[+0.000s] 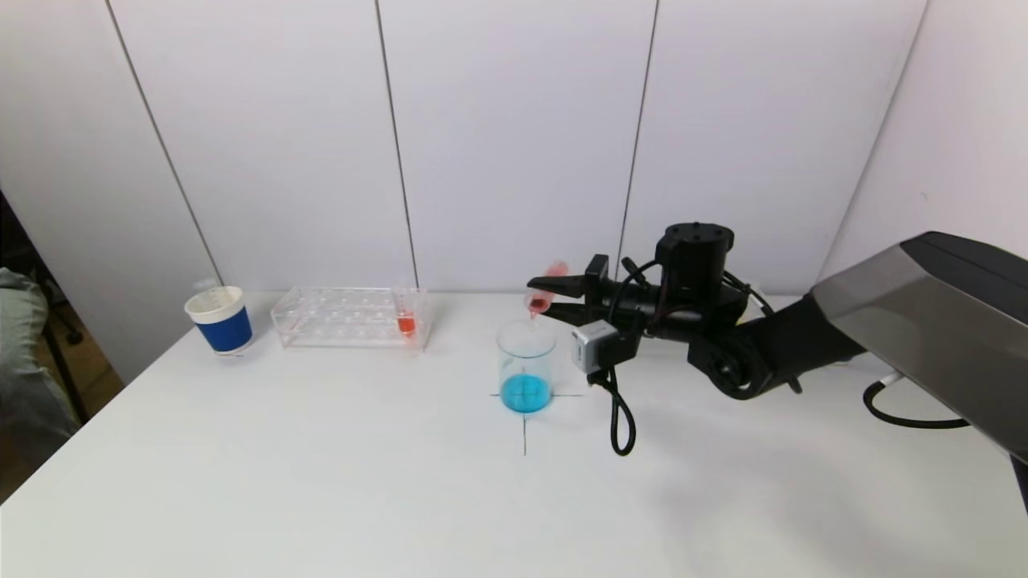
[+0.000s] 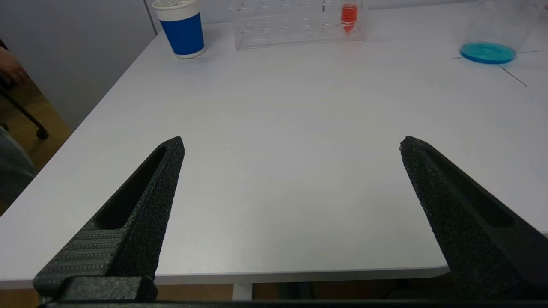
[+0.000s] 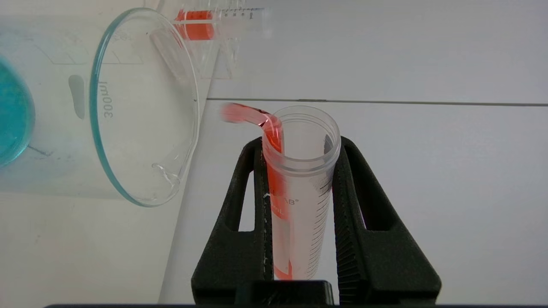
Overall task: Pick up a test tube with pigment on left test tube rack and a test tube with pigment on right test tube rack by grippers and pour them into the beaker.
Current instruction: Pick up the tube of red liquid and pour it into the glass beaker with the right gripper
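Item: test tube point(image 3: 299, 192), clear graduated plastic, uncapped, holding red pigment point(image 3: 274, 171). Location: clamped mid-barrel in the right hand point(image 3: 299, 145), tipped mouth-down just above the rim of the beaker point(image 1: 526, 365); a red stream leaves the lip toward the beaker mouth.

Item: beaker, glass, standing on the cross mark on the white surface point(image 1: 321, 482), blue liquid in its base.

Item: second tube of red pigment point(image 1: 405, 315), upright at the right end of the clear rack point(image 1: 349, 317). A blue paper cup point(image 1: 219, 319) stands left of the rack.

Item: left hand point(image 2: 291, 145), fingers spread wide, empty, hovering at the near edge, well apart from the rack.

Handling, judged: tube light, stiff, smooth-walled, likely slippery; grip mid-barrel, firmly. Beaker fragile; avoid knocking the rim.
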Motion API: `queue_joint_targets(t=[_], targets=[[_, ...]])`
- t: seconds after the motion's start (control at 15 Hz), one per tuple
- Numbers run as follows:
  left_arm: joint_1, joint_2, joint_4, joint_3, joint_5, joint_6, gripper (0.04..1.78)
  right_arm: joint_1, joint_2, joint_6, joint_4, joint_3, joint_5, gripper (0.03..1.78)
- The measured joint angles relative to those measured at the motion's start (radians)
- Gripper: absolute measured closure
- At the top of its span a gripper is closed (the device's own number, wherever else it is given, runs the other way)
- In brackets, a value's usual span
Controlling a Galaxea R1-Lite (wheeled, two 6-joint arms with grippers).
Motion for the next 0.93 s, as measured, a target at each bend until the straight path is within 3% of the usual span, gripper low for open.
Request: queue_joint_targets(t=[0.33, 0.93], targets=[[0.000, 0.000, 0.000, 0.000, 0.000, 0.000, 0.06, -0.011, -0.001, -0.095, 0.080, -0.044, -0.005, 1.35], [0.000, 0.000, 0.000, 0.000, 0.000, 0.001, 0.06, -0.018, 0.000, -0.174, 0.120, -0.092, -0.037, 1.35]])
